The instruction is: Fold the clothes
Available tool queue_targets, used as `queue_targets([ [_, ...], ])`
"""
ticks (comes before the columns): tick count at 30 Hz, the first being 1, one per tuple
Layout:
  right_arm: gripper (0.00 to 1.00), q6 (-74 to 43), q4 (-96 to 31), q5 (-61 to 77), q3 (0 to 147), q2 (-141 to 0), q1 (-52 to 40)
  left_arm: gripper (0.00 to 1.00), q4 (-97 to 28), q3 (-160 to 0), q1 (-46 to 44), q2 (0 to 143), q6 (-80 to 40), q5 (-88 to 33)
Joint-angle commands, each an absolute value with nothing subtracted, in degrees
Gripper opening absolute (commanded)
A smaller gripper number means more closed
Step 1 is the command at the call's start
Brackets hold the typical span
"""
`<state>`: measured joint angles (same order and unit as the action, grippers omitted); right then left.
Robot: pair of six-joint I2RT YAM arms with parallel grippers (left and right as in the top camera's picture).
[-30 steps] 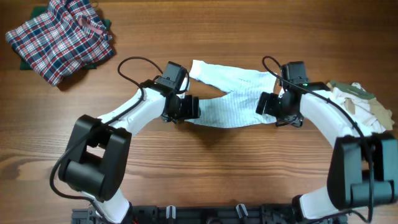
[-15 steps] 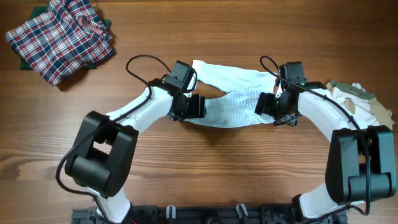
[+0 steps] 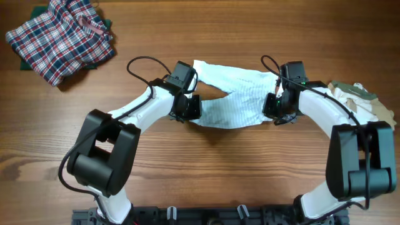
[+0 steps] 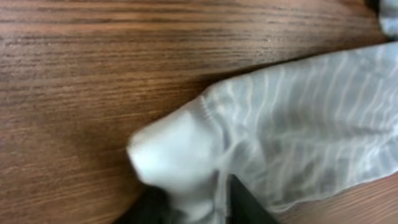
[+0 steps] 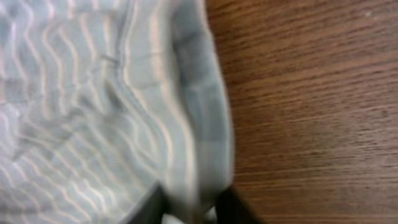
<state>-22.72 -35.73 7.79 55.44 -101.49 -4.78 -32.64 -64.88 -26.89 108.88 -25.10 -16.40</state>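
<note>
**Mia:** What did the left gripper (image 3: 190, 107) hold?

**Ben:** It held the left end of the pale blue-white striped garment (image 3: 231, 103). Its two dark fingers (image 4: 249, 208) were squeezed almost together on the cloth. A soft white lump of cloth puffed out just past them.

**Mia:** And the right gripper (image 3: 273, 106)?

**Ben:** It held the right end. Its jaws were pinched close too, with the thick hem caught between them. The stripes looked wavy beside its fingers (image 5: 239, 208).

**Mia:** Where was the striped garment?

**Ben:** It lay in the middle of the wooden table (image 3: 206, 162), stretched between the two grippers. One white part reached toward the far left, behind the left gripper. The ends touched the wood.

**Mia:** What else was there?

**Ben:** A red-white-blue plaid garment (image 3: 62, 37) sat bunched in the far left corner, well apart. It lay on something dark green (image 3: 106, 25). I could not tell what that was. A beige and white pile of clothes (image 3: 365, 106) lay at the right edge. The right arm (image 3: 328, 115) covered the left side of that pile from above.
</note>
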Motion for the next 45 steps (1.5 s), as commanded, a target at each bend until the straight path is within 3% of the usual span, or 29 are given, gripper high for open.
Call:
queue_targets([
  [1,0.04,-22.5,-36.1,9.0,54.6,-104.0,-4.9,0.1,-33.3,-65.3,-26.7,109.8,-24.9,-16.9],
  [3,0.04,-22.5,-36.9,9.0,54.6,-104.0,-4.9,0.04,-34.7,-66.0,-26.7,109.8,-24.3,-16.9],
  [22,0.04,-22.5,-43.8,4.9,54.7,-92.3,-4.9,0.04,-54.6,-70.9,-26.7,109.5,-22.3,-12.5],
  [45,0.04,-24.2,-42.6,6.7,54.7,-90.0,-4.9,0.04,-45.2,-81.1,-23.2,108.0,-16.9,-10.6],
])
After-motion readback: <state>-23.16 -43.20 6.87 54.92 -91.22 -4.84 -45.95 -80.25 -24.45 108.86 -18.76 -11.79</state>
